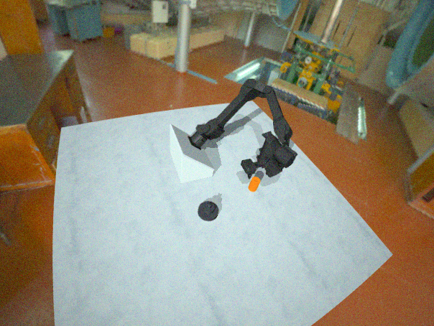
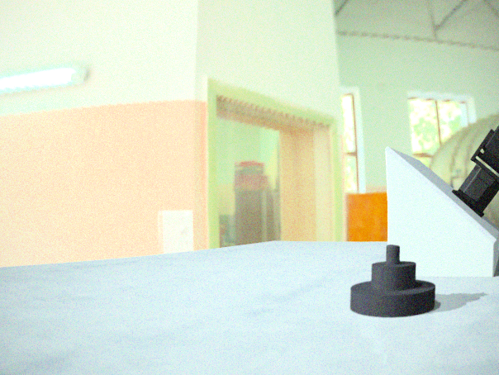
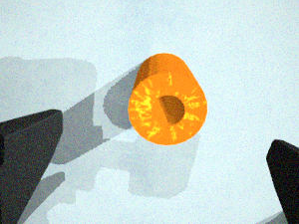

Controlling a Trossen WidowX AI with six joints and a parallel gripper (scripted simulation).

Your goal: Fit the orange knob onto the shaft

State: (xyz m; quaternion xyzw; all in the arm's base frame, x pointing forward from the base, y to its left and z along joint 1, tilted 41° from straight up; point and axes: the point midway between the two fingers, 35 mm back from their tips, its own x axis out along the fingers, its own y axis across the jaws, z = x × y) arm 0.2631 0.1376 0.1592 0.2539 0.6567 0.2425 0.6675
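Observation:
The orange knob (image 1: 254,184) (image 3: 166,89) stands upright on the table, its D-shaped hole facing up. In the wrist view the hole's flat side is on the left, running steeply from upper left to lower right. My gripper (image 1: 260,176) (image 3: 169,135) is open and empty above the knob. In the wrist view the knob shows between the widely spread fingers, slightly beyond the line of their tips. The dark round pedestal (image 1: 208,210) (image 2: 392,303) stands apart from the knob, with the bare thin shaft (image 2: 392,253) upright on top. The shaft's flat side cannot be made out.
The white wedge-shaped block (image 1: 188,169) (image 2: 430,235) under the arm's base stands behind the pedestal in the top view. The pale table's right edge (image 1: 341,194) runs beyond the gripper. Arm and gripper shadows fall around the knob. The exterior view shows neither knob nor gripper.

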